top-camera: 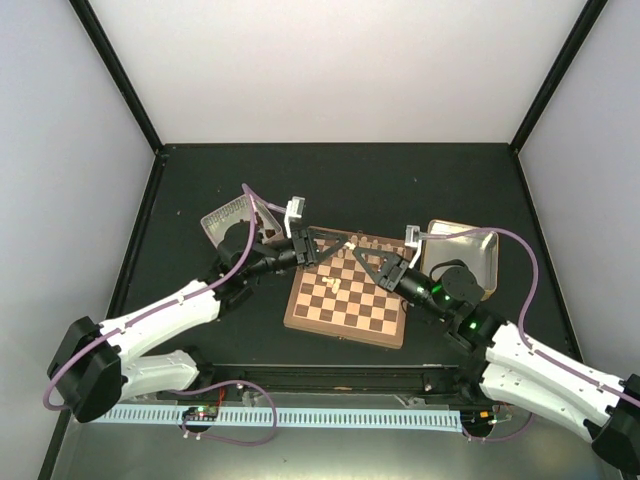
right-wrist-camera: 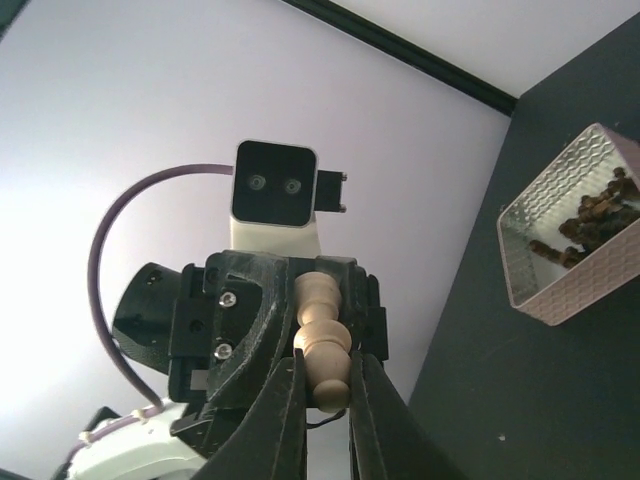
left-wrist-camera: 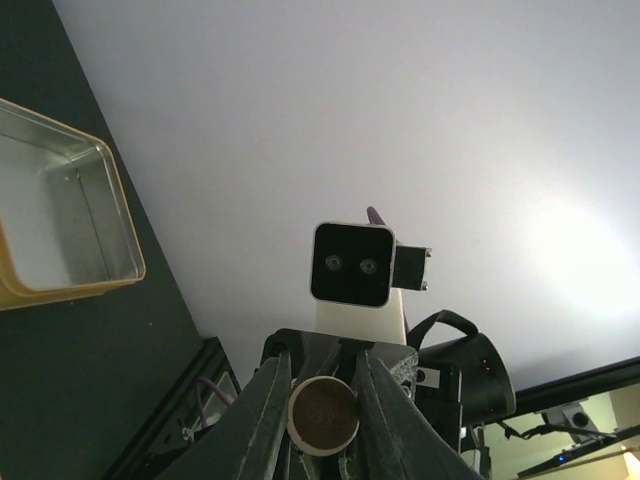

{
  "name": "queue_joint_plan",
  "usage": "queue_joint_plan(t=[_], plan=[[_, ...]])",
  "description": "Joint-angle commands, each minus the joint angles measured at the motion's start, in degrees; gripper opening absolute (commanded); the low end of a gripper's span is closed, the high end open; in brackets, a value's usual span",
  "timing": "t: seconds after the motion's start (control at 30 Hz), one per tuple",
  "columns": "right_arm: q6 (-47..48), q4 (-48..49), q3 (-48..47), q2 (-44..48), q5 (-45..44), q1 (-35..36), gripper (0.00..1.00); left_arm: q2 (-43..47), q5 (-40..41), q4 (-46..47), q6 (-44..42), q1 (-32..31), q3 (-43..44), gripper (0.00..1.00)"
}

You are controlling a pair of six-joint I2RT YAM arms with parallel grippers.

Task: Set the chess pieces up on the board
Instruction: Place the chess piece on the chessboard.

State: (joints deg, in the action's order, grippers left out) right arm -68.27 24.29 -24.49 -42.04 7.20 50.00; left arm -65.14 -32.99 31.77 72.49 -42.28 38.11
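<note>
Top: board (top-camera: 345, 300) sits between the arms. Both jaws meet over its 12 o'clock edge, sharing one cream chessman (top-camera: 350, 244).
Left wrist: left jaws clenched on the chessman (left-wrist-camera: 322, 415), round base facing the camera.
Right wrist: right jaws clenched on the chessman (right-wrist-camera: 322, 340). Pink tin (right-wrist-camera: 570, 235) at 3 o'clock.

Left pincer (top-camera: 347, 244) and right pincer (top-camera: 359, 253) meet above the board (top-camera: 345, 312) (far edge).

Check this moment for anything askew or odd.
The left gripper and right gripper both seem shut on one pale chess piece above the far edge of the board, likely a handover. The board lies skewed on the table.
</note>
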Motion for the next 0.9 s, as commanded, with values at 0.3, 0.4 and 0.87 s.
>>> queue_joint_plan(t=[0.3, 0.4, 0.87], plan=[[17.2, -36.0, -16.9, -3.5, -2.9, -4.1, 0.01, 7.2, 9.1, -17.5, -11.0, 4.2, -1.5, 0.69], [24.1, -47.0, -23.6, -8.3, -1.7, -7.7, 0.01, 12.1, 16.7, -29.7, -17.6, 5.5, -1.5, 0.76], [47.4, -81.3, -63.2, -47.9, -6.2, -12.3, 0.01, 25.1, 37.1, -56.9, -39.4, 6.6, -3.1, 0.85]])
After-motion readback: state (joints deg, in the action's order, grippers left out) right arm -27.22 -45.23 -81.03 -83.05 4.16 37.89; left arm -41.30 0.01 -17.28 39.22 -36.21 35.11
